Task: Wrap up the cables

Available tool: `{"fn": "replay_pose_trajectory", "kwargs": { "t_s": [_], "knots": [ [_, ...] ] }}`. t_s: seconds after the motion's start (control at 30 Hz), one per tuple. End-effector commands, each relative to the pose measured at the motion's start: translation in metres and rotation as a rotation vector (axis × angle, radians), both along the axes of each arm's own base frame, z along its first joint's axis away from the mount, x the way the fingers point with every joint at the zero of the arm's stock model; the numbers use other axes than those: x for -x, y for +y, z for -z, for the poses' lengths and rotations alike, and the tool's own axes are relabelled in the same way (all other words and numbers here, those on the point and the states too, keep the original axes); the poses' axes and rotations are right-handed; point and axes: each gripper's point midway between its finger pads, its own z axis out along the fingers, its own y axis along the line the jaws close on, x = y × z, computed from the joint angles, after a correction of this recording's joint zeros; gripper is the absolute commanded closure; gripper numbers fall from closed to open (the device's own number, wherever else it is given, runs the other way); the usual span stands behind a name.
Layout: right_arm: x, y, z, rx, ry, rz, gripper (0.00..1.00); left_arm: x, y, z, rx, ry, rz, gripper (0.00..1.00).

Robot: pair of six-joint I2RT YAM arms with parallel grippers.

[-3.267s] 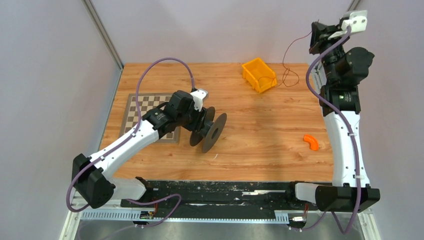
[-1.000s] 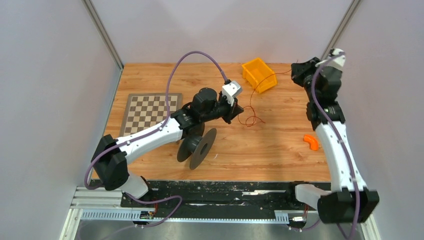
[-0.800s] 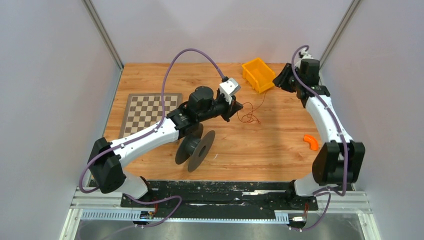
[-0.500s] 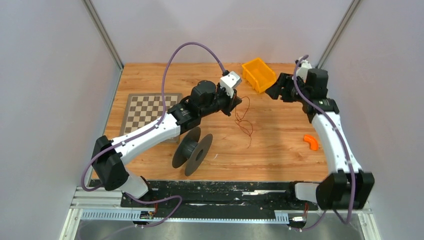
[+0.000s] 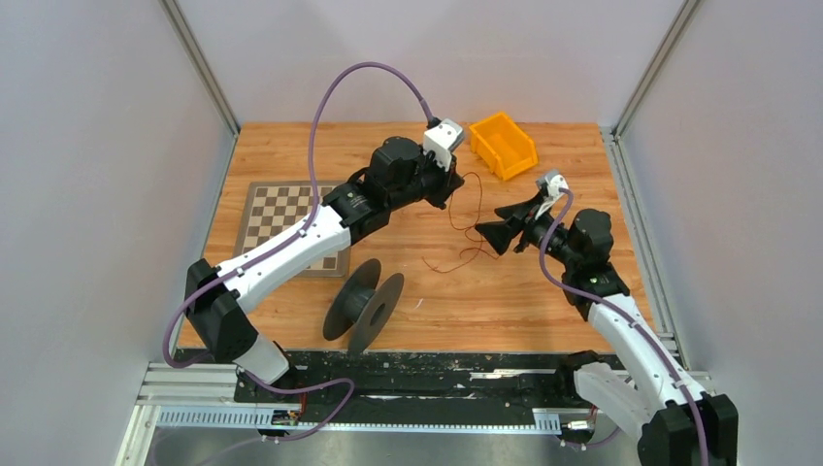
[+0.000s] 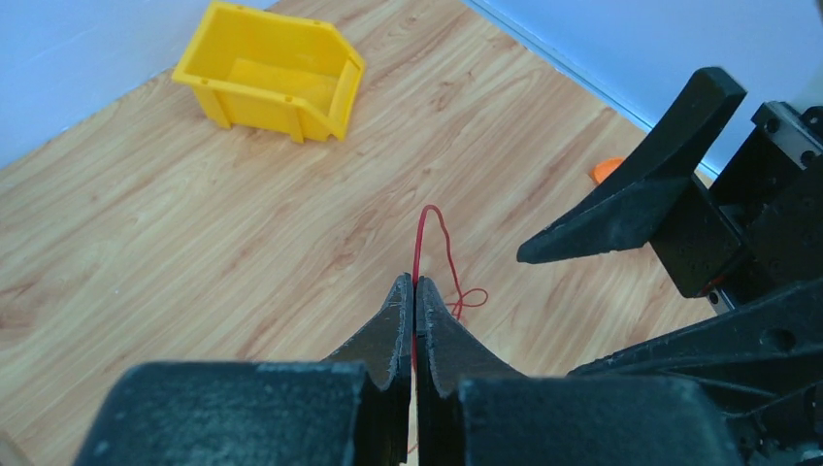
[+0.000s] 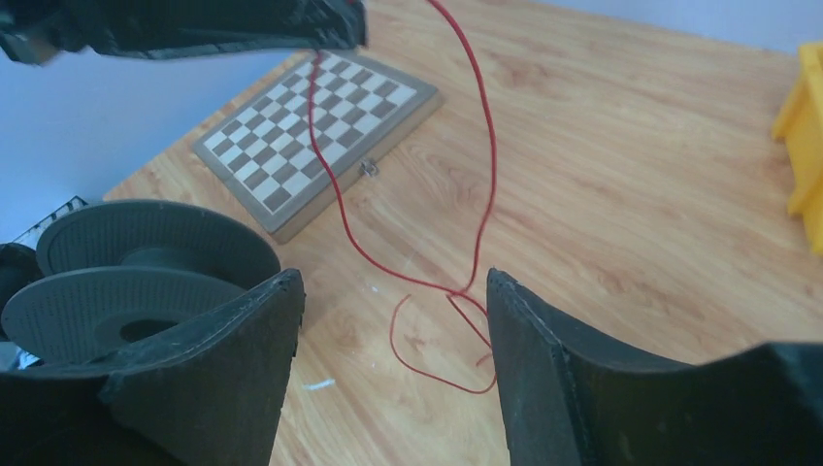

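The cable is a thin red wire (image 5: 464, 225). My left gripper (image 5: 449, 191) is shut on it and holds it above the table's middle. In the left wrist view the wire (image 6: 423, 231) rises from between the pressed fingertips (image 6: 400, 296). From there it hangs down in loops onto the wood (image 7: 456, 291). My right gripper (image 5: 501, 227) stands open just right of the hanging wire, and nothing is between its fingers (image 7: 543, 340). The dark grey spool (image 5: 363, 307) lies on the table near the front, apart from both grippers.
A yellow bin (image 5: 503, 146) sits at the back, right of the left gripper. A chessboard mat (image 5: 275, 221) lies on the left, partly under the left arm. A small orange piece (image 6: 608, 170) shows by the right edge.
My right gripper opened, let go of the wire and swung from the back right corner down toward the table's middle. The left gripper moved back with the wire. The spool shifted slightly toward the front.
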Motion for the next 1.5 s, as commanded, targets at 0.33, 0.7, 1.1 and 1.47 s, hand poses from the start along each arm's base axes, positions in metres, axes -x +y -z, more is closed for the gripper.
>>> {"fn": "replay_pose_trajectory", "kwargs": {
  "t_s": [0.33,0.7,1.1,1.47],
  "knots": [
    [-0.057,0.022,-0.017,0.021,-0.149,0.107,0.36,0.014,0.008,-0.028,0.086,0.039,0.064,1.0],
    [-0.054,0.024,-0.068,-0.048,0.015,0.13,1.0,0.002,0.045,-0.028,0.1,0.089,0.009,0.67],
    [-0.015,0.044,-0.141,-0.308,0.179,-0.007,1.0,0.017,0.047,0.014,0.1,0.133,0.082,0.26],
    [0.0,0.029,-0.198,-0.401,0.077,0.035,1.0,0.048,0.046,0.037,0.124,0.113,0.217,0.24]
  ]
}}
